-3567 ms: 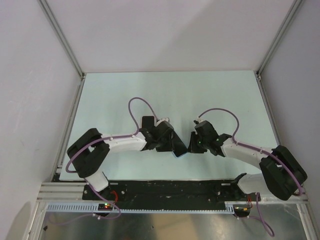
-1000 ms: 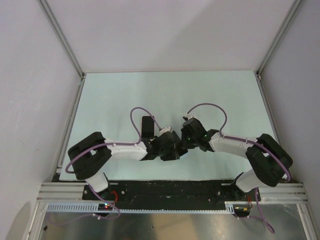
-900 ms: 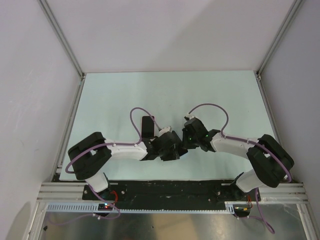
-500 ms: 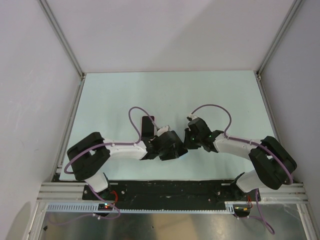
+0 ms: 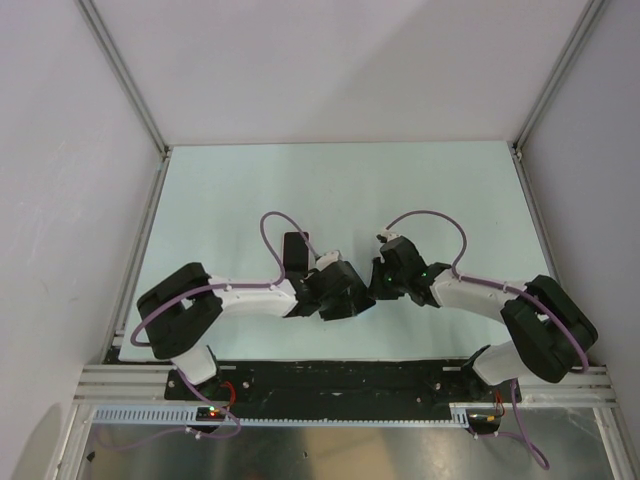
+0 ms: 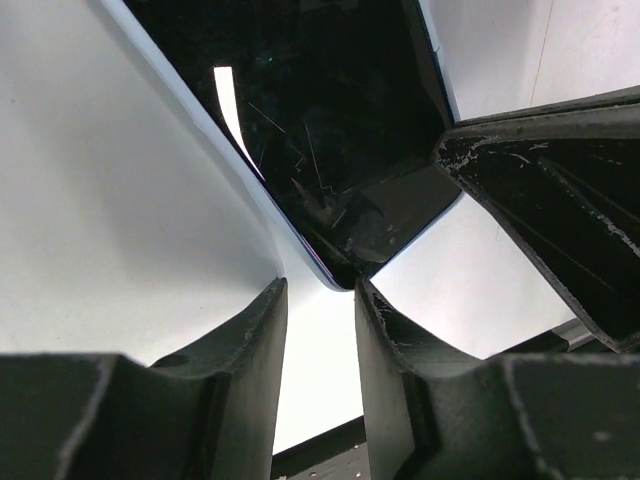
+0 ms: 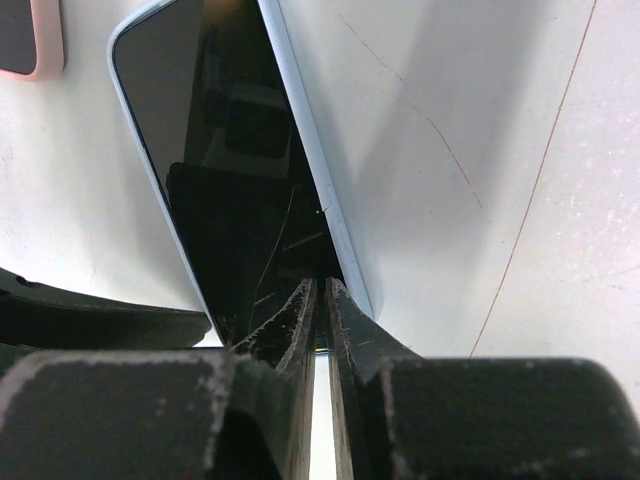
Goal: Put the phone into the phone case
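Note:
The phone (image 7: pixel 230 180) has a black screen and a pale blue rim. It is held tilted just above the table between the two arms. My right gripper (image 7: pixel 322 290) is shut on its near edge. It also fills the left wrist view (image 6: pixel 320 120), where its rounded corner sits right at my left gripper (image 6: pixel 320 295); the jaws stand a little apart and do not pinch it. In the top view both grippers, left (image 5: pixel 356 297) and right (image 5: pixel 376 288), meet at the table's near centre and hide the phone. The phone case (image 5: pixel 295 250), dark with a pink rim (image 7: pixel 30 45), lies just behind the left wrist.
The pale green table (image 5: pixel 450 190) is walled by white panels with aluminium posts at the back corners. A black rail (image 5: pixel 340 378) carrying the arm bases runs along the near edge. Purple cables loop over both wrists.
Since 3.6 s ago both grippers have closed in together near the table's centre. Over the last second the right wrist has drifted slightly right; the left arm has hardly moved.

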### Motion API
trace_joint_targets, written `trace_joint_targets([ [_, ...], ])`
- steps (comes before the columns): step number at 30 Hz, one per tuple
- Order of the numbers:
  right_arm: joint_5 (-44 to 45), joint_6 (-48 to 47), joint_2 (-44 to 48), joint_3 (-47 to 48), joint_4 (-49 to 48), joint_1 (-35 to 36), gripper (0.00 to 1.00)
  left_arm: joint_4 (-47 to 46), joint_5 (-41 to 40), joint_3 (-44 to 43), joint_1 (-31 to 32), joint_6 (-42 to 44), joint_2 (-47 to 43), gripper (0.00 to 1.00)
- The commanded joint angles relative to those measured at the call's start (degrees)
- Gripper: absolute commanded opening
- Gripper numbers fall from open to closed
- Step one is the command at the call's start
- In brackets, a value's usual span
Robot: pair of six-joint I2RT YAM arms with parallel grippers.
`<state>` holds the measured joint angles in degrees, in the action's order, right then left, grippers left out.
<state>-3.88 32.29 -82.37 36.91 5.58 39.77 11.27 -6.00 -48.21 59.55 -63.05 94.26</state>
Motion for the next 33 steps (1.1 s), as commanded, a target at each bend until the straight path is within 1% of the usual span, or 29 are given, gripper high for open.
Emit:
trace_joint_targets([
  [1,0.3,-1.6,0.1,-2.0,4.2,-0.3,0.12,6.2,-4.1,0.2,-0.2,1.1,3.2,0.38],
  [9,0.3,-1.7,0.1,-2.3,4.1,-0.3,0.12,7.3,-4.6,-0.9,0.0,1.1,6.0,0.36],
  [12,0.3,-1.7,0.1,-2.4,4.1,-0.5,0.12,9.1,-6.7,-0.8,0.0,0.4,6.2,0.33],
  [19,-0.2,-1.8,0.0,-2.5,3.8,-0.5,0.12,14.8,-12.6,-1.6,-0.1,0.4,5.9,0.31],
  [28,-0.3,-2.0,-0.2,-2.6,3.8,-0.5,0.12,16.0,-14.1,-1.6,-0.1,0.1,6.6,0.29],
  [33,-0.3,-2.1,-0.1,-2.8,3.9,-0.6,0.12,16.0,-13.5,-1.6,-1.2,0.4,7.5,0.25],
])
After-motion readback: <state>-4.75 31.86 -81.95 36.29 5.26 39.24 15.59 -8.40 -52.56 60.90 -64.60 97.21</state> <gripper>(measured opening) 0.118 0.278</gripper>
